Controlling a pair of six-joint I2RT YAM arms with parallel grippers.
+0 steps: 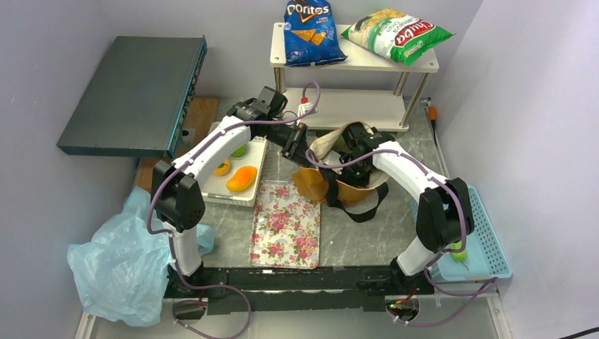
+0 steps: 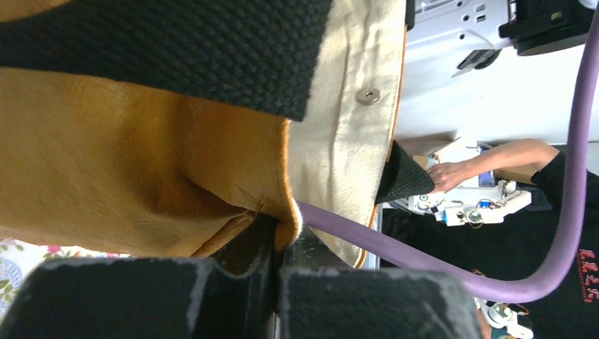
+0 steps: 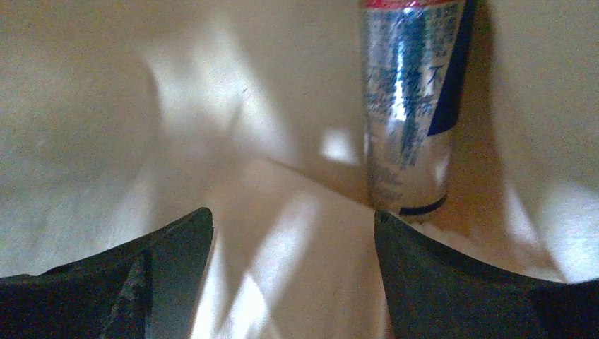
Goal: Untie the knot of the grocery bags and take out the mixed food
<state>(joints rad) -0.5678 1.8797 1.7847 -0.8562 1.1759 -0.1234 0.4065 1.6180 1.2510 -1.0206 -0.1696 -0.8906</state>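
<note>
The orange-tan tote [image 1: 332,185] with black straps [image 1: 362,212] sits mid-table, its mouth held open. My left gripper [image 1: 295,145] is shut on the tote's rim [image 2: 291,224], pinching the orange-and-cream fabric at the mouth's left side. My right gripper [image 1: 355,152] is inside the tote, open and empty [image 3: 293,226]. A slim silver can [image 3: 407,106] lies on the cream lining just beyond my right fingertip [image 3: 395,233]. A mango [image 1: 241,179], an orange fruit [image 1: 222,168] and a green fruit [image 1: 239,150] lie on the white tray [image 1: 219,189]. The chip bag with red label [image 1: 397,34] lies on the shelf. No knot shows.
A floral tray [image 1: 286,224] lies in front of the tote. The light-blue plastic bag [image 1: 123,261] is crumpled at the near left. A blue basket [image 1: 487,244] at the right holds a green fruit [image 1: 459,253]. A blue Doritos bag [image 1: 311,32] is on the white shelf [image 1: 353,60]. A dark box [image 1: 131,92] stands at far left.
</note>
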